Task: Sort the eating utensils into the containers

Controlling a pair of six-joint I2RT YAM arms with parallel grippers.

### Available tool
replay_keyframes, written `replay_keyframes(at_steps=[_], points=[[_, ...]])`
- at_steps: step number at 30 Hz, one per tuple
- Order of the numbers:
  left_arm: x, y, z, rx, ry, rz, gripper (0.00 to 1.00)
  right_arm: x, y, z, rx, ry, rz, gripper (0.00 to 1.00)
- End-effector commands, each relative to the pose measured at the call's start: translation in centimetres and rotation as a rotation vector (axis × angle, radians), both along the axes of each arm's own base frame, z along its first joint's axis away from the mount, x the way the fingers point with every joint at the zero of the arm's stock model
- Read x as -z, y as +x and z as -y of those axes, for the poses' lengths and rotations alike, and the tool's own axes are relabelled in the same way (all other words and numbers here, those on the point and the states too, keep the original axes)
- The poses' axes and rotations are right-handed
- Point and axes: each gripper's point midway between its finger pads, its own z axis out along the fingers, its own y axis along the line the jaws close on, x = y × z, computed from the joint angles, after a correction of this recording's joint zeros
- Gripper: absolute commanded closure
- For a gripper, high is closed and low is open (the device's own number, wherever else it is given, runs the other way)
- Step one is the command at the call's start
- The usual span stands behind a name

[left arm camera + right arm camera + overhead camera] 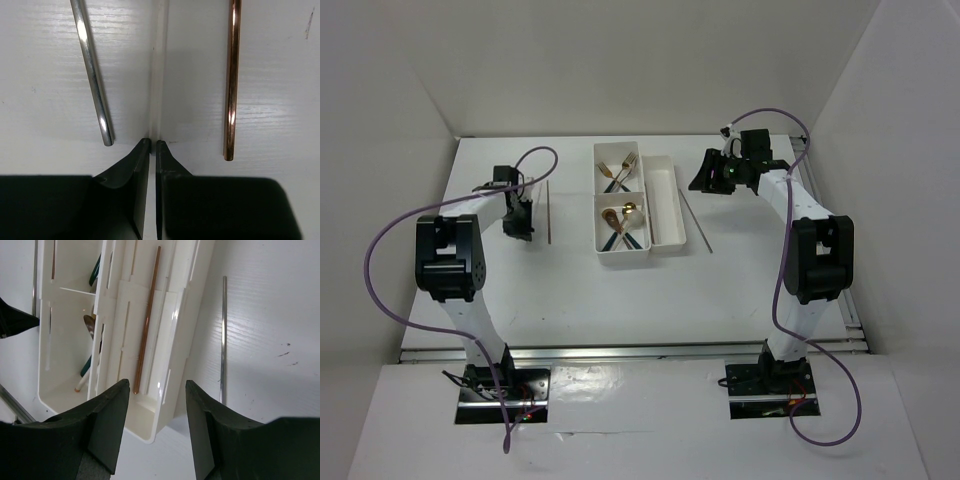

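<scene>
The white tray [665, 243] stands mid-table, with gold-headed forks [620, 170] in its far square bin and spoons [623, 222] in its near one. A brown chopstick [146, 325] lies in the long compartment [167, 315]. My right gripper [157, 385] is open and empty, hovering just right of that compartment; it also shows in the top view [710, 172]. A silver chopstick [223, 340] lies on the table right of the tray. My left gripper [153, 142] is shut on a white chopstick, its tips on the table between a silver chopstick [92, 75] and a brown chopstick [232, 80].
White walls enclose the table on the left, back and right. The brown chopstick [549, 210] left of the tray lies lengthwise, with the left gripper [518, 215] beside it. A metal rail [620, 350] runs along the near edge.
</scene>
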Motion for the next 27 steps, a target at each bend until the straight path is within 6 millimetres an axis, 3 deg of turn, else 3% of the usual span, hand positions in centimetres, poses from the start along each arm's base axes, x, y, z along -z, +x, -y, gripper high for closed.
replay_keyframes(at_steps=[1, 5, 9, 16, 18, 20, 24, 27], points=[[3.5, -2.0, -0.1, -0.011, 0.01, -0.114, 1.0, -2.7, 0.6, 0.2, -0.004, -0.001, 0.091, 0.44], [0.5, -0.1, -0.1, -0.009, 0.007, -0.011, 1.0, -2.6, 0.7, 0.3, -0.009, -0.007, 0.088, 0.47], [-6.2, 3.5, -0.2, -0.03, 0.007, 0.16, 1.0, -2.6, 0.7, 0.3, -0.009, -0.007, 0.088, 0.48], [-18.7, 6.2, 1.3, -0.109, -0.114, 0.406, 1.0, -1.8, 1.2, 0.7, -0.009, -0.041, 0.108, 0.5], [-22.2, 6.7, 2.9, -0.087, -0.161, 0.484, 1.0, -1.3, 1.2, 1.1, 0.001, -0.064, 0.105, 0.5], [-23.7, 6.6, 4.5, -0.065, -0.25, 0.488, 1.0, -1.7, 1.2, 1.2, 0.011, -0.071, 0.115, 0.51], [-27.6, 5.3, 11.1, 0.061, -0.475, 0.525, 1.0, -1.6, 1.2, 1.7, 0.035, -0.093, 0.117, 0.53], [-28.9, 3.8, 15.6, 0.097, -0.631, 0.496, 1.0, -1.9, 1.6, 2.1, 0.046, -0.112, 0.133, 0.53]])
